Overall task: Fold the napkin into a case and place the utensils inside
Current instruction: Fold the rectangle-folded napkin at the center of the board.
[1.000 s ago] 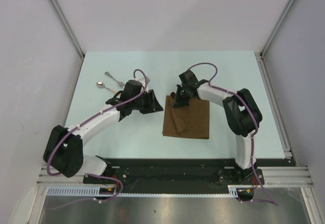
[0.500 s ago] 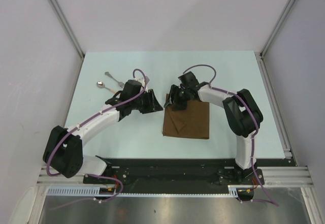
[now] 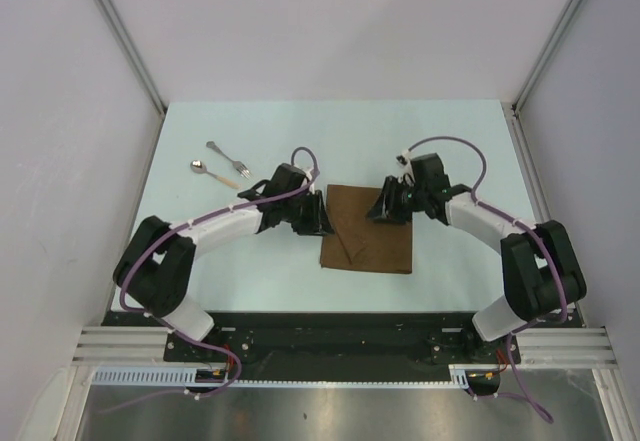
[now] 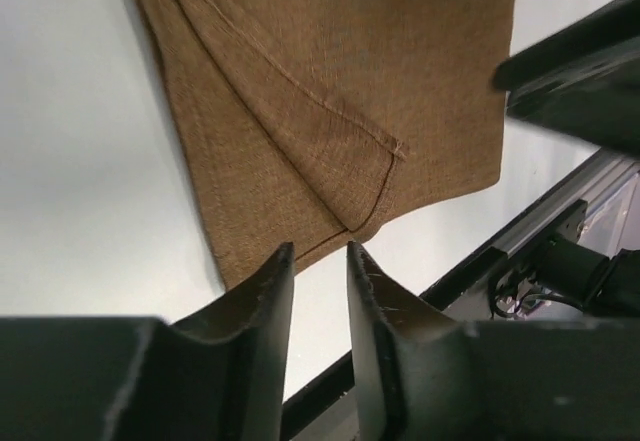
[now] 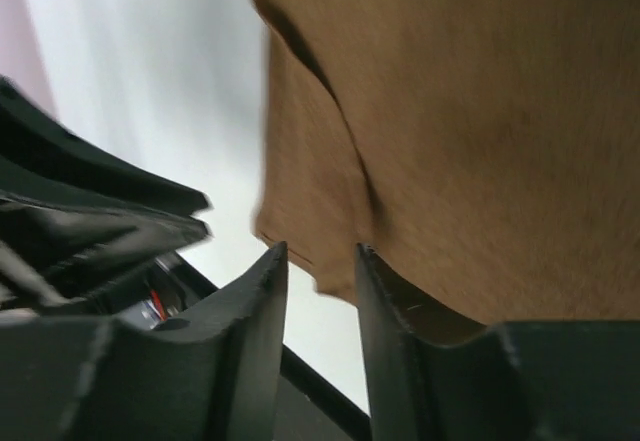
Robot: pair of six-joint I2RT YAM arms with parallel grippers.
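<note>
The brown napkin (image 3: 372,243) lies flat on the pale table, with a folded flap along its left part (image 4: 330,101). My left gripper (image 3: 320,221) sits at the napkin's left edge. It is open by a narrow gap (image 4: 318,261) with only table showing between the fingers. My right gripper (image 3: 378,210) hovers over the napkin's middle, open (image 5: 320,261), with the cloth (image 5: 470,131) below and nothing gripped. The silver fork (image 3: 228,156) and the spoon (image 3: 214,172) with its pale handle lie at the far left, behind the left arm.
The black rail and arm bases (image 3: 340,336) run along the near table edge. White walls enclose the table on three sides. The two grippers face each other across the napkin, and the left one (image 5: 90,211) shows in the right wrist view.
The right gripper let go of the lifted napkin corner and swung right, and the cloth now lies flat. The left arm reached right to the napkin's left edge, its jaws narrowing.
</note>
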